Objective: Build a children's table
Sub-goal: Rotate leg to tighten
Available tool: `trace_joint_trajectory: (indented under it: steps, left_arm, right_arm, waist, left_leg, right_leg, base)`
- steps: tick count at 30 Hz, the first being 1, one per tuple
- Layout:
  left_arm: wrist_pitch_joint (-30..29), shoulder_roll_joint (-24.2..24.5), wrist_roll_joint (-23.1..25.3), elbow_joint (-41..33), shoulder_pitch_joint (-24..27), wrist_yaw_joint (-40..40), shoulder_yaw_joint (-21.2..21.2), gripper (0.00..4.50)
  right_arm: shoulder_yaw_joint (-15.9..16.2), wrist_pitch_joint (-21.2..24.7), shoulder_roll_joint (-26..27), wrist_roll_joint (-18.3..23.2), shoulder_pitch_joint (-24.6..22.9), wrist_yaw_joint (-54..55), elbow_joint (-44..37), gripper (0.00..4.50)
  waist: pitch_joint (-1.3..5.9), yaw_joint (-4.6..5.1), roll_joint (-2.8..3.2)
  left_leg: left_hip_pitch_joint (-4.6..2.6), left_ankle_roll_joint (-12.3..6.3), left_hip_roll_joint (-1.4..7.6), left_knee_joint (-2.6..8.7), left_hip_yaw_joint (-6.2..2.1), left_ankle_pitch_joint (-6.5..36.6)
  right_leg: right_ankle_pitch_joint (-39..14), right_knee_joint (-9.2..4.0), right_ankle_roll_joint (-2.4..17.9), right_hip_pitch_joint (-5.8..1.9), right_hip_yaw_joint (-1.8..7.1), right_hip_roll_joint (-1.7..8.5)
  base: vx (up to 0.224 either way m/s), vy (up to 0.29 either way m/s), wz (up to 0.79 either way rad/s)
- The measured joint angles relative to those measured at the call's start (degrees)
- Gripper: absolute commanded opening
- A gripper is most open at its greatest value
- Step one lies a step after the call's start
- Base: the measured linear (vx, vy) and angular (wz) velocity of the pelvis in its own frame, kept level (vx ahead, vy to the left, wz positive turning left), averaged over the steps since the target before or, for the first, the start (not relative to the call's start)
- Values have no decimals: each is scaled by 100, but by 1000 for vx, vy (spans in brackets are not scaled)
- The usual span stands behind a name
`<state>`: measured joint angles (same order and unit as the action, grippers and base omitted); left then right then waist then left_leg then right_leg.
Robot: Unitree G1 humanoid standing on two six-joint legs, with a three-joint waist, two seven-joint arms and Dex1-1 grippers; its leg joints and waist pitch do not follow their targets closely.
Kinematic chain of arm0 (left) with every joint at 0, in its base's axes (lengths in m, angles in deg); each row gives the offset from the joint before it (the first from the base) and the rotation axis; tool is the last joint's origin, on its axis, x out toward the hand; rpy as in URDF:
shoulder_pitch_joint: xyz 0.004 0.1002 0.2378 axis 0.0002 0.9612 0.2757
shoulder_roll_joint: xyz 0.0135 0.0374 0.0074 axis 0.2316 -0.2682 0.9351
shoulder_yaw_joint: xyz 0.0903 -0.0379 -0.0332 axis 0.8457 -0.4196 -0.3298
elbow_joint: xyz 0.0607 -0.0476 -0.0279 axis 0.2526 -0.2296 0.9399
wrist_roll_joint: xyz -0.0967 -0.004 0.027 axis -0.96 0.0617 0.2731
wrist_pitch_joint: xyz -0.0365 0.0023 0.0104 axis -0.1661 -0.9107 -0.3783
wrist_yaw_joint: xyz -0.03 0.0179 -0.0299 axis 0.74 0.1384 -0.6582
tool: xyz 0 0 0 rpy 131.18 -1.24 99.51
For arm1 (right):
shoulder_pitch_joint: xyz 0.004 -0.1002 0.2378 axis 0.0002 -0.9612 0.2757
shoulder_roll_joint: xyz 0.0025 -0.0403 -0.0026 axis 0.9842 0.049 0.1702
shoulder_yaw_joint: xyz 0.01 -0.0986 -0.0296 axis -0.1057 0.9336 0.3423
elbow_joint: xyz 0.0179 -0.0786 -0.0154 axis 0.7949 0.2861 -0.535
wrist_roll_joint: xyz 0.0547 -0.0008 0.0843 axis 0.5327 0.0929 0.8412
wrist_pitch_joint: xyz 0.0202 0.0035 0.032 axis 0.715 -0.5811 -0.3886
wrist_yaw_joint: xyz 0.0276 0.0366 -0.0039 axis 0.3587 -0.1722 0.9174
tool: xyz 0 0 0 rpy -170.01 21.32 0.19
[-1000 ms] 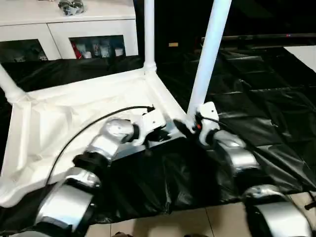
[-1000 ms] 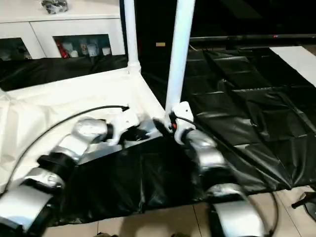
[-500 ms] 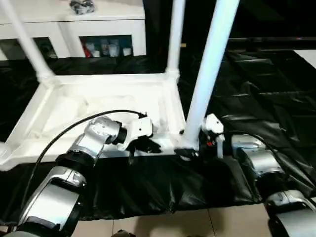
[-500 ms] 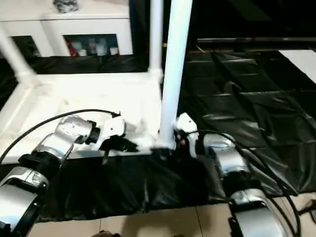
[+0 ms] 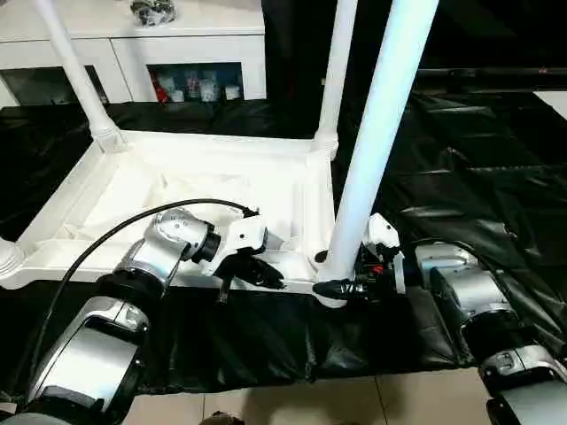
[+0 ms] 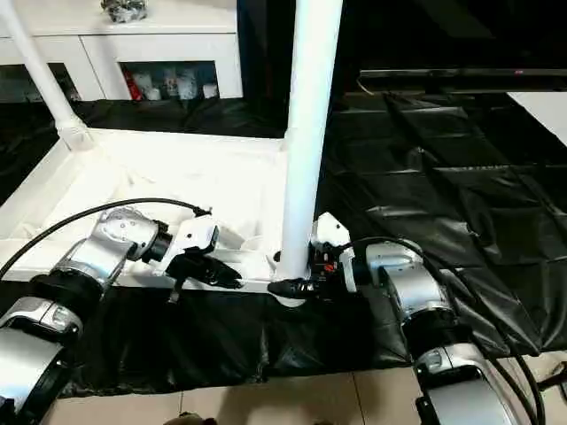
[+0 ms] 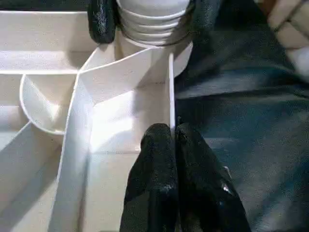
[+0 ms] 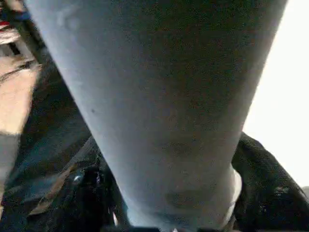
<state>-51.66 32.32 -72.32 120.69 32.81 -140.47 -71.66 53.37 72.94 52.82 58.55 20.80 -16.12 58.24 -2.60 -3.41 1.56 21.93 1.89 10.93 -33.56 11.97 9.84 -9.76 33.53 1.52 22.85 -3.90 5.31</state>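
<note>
The children's table (image 5: pixel 177 186) is lying upside down on black sheeting (image 5: pixel 461 177) on a work table, w/ legs standing up in the corner sockets. The right end effector (image 5: pixel 341 288) is wrapping its two fingers around the base of the near leg (image 5: pixel 376 133), at the socket. The left end effector (image 7: pixel 171 159) is fully closed, pinching the thin rim. Plastic is probably light, stiff but slippery; best to be gripping low, near the socket.
</note>
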Motion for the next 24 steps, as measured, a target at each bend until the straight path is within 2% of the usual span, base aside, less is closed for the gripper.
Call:
trace_joint_trajectory:
  steps: [4, 7, 13, 15, 16, 17, 19, 23, 24]
  left_arm:
    - [-255, -157, 216, 120, -135, 857, -25, 0]
    - [-590, -312, 293, 99, -135, 1296, -113, 0]
    - [-1146, -787, 417, -19, -135, 2187, -178, 0]
    - [-1184, -864, 426, -18, -135, 2361, -178, 0]
    - [-1184, -878, 428, -16, -134, 2407, -177, 0]
    - [-1184, -898, 428, -13, -134, 2443, -174, 0]
    - [-1174, -913, 428, -12, -134, 2466, -160, 0]
    - [-1040, -908, 430, -12, -134, 2423, -152, 0]
    - [-982, -897, 430, -12, -133, 2389, -150, 0]
  right_arm:
    - [-306, -140, 418, -160, 101, 1512, 357, 275]
    - [-541, -122, 784, -214, 217, 2643, 609, 275]
    - [-765, -120, 1250, -387, 508, 4608, 1063, 275]
    - [-807, -152, 1315, -408, 529, 4907, 1114, 275]
    - [-811, -199, 1325, -411, 528, 4948, 1135, 310]
    - [-823, -248, 1325, -417, 529, 4977, 1169, 310]
    - [-848, -309, 1325, -458, 529, 4986, 1211, 347]
    - [-863, -387, 1296, -462, 527, 4830, 1215, 365]
    - [-860, -423, 1239, -463, 524, 4678, 1214, 389]
  waist:
    - [0, 72, -3]
    - [0, 191, -3]
    - [4, 312, -8]
    - [4, 311, -8]
    - [4, 309, -7]
    - [3, 305, -7]
    - [3, 304, -8]
    - [3, 308, -8]
    - [3, 308, -8]
  left_leg:
    - [-10, 1, -2, 0, -1, 0]
    - [-16, 1, -6, -3, -7, 0]
    - [-32, -1, -44, -5, -29, 1]
    - [-32, -2, -56, -5, -35, 1]
    - [-32, -2, -62, -4, -43, 1]
    - [-31, -2, -66, -4, -48, 1]
    - [-31, -3, -71, -4, -53, 2]
    - [8, -5, -74, -2, -58, 1]
    - [15, -5, -75, -4, -56, 1]
  right_leg:
    - [-19, 2, -32, 0, 4, 0]
    - [-20, -18, -34, 2, 4, 0]
    - [-21, -54, -34, -9, 15, 12]
    - [-21, -56, -35, -7, 19, 17]
    - [-22, -58, -36, -9, 18, 18]
    - [-22, -61, -36, -9, 19, 18]
    - [-22, -66, -36, -6, 20, 19]
    - [-22, -84, -36, -6, 20, 19]
    - [-21, -84, -35, -3, 23, 19]
  base:
    - [0, 0, 0]
    - [0, 0, 0]
    - [0, 0, 0]
    - [0, 0, 0]
    - [0, 0, 0]
    - [0, 0, 0]
    - [0, 0, 0]
    - [0, 0, 0]
    - [0, 0, 0]
